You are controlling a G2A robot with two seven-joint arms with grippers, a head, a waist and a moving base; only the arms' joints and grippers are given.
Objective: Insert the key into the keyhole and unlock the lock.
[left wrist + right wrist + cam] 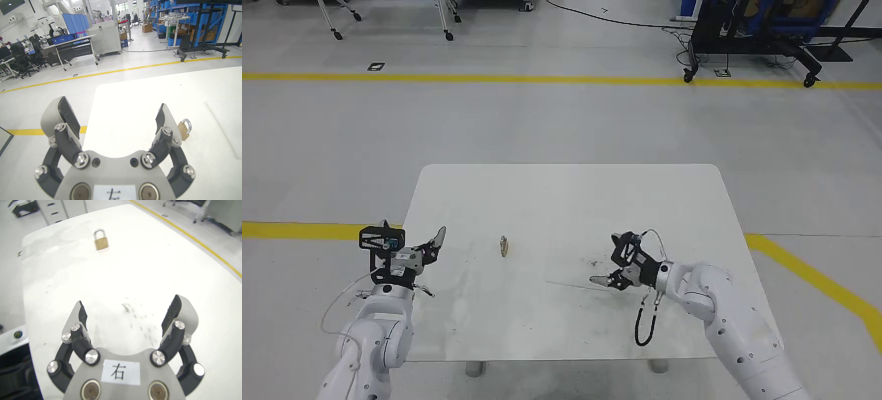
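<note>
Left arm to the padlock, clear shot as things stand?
Probably yes. The left gripper is open at the edge of the table. The padlock sits on the bare top off to its right, with nothing lying between them. The right gripper is well off on the padlock's far side.

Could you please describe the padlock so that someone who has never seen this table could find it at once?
On the white table, look between the left gripper and the right gripper, somewhat nearer the left one. The padlock there is a small brass-coloured block with a silver shackle, yellow metal against the white top and the black-and-white grippers.
</note>
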